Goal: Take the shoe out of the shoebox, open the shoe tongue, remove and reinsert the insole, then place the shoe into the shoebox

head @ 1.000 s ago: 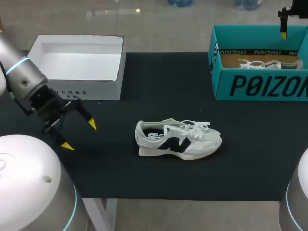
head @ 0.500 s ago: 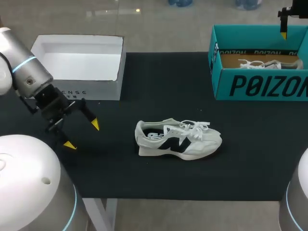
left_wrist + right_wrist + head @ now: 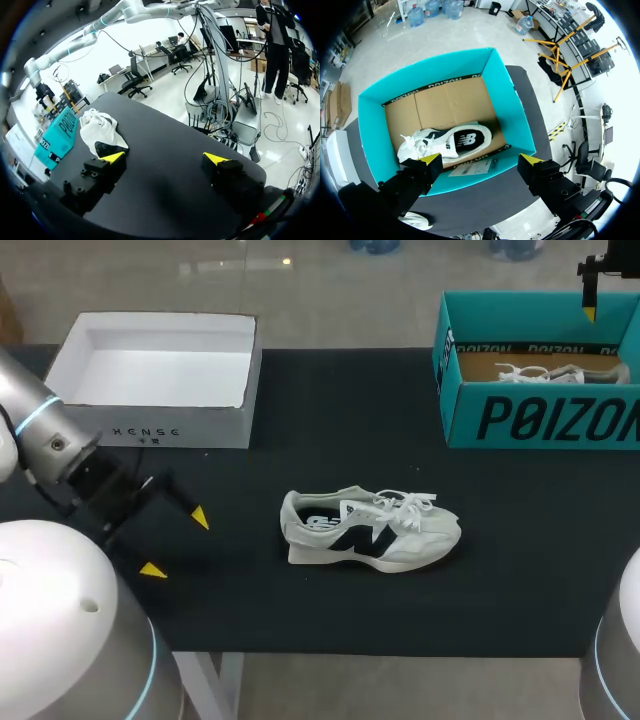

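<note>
A white and grey sneaker (image 3: 370, 530) with a dark logo stands upright in the middle of the black mat. My left gripper (image 3: 176, 544) stands open well to the left of it, low over the mat, with nothing between its fingers. The left wrist view has the sneaker (image 3: 100, 131) ahead of my left gripper (image 3: 164, 158), beyond one finger. At the back right stands the teal shoebox (image 3: 540, 420) with a second sneaker (image 3: 560, 372) inside. My right gripper (image 3: 481, 161) hangs open high above the shoebox (image 3: 370, 130) and that sneaker (image 3: 447, 142). One of its yellow fingertips (image 3: 590, 313) shows in the head view.
An open white box (image 3: 150, 430) sits at the back left, just behind my left arm. The black mat (image 3: 330, 420) covers the table up to its front edge.
My left gripper has shifted a little toward the table's front edge and stays open. The sneaker, the boxes and my right arm have not moved.
</note>
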Available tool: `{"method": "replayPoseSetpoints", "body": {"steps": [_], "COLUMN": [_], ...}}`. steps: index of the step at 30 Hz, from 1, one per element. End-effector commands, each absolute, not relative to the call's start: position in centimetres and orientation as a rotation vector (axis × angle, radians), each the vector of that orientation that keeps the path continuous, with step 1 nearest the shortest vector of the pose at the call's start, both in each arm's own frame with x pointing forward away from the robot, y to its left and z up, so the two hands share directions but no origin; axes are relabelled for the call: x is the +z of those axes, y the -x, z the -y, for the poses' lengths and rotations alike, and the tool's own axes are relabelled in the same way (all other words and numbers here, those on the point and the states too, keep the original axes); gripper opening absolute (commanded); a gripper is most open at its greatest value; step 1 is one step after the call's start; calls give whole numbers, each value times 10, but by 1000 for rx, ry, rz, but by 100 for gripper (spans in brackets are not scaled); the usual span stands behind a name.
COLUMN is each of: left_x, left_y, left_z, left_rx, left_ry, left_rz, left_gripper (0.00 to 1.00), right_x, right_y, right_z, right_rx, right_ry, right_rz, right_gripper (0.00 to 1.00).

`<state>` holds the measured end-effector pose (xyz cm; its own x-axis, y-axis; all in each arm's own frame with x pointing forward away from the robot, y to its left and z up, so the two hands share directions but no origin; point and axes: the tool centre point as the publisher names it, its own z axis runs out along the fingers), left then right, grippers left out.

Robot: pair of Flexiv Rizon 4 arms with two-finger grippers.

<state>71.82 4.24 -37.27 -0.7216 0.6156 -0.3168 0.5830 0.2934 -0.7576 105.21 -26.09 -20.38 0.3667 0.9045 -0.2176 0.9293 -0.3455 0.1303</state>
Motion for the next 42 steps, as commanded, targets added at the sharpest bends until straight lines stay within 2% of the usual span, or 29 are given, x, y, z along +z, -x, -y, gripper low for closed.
{"method": "replayPoseSetpoints", "body": {"steps": [1, 10, 26, 33, 42], "left_x": [-374, -371, -369, -380, -396], "left_y": [-695, -706, -705, -718, -730], "left_z": [-48, -48, -41, -19, 26], "left_rx": [1831, 1918, 1958, 1988, 1940], "left_ry": [568, 298, 360, 61, 143], "left_rz": [2648, 2540, 2537, 2554, 2488], "left_gripper": [100, 100, 100, 100, 100], "right_x": [-204, -204, -204, -204, -204], "right_y": [-1052, -1052, -1052, -1052, -1052], "right_z": [261, 261, 261, 261, 261], "right_rx": [-156, -156, -156, -156, -156], "right_ry": [-2396, -2396, -2396, -2396, -2396], "right_rz": [-1640, -1640, -1640, -1640, -1640], "right_gripper": [100, 100, 100, 100, 100]}}
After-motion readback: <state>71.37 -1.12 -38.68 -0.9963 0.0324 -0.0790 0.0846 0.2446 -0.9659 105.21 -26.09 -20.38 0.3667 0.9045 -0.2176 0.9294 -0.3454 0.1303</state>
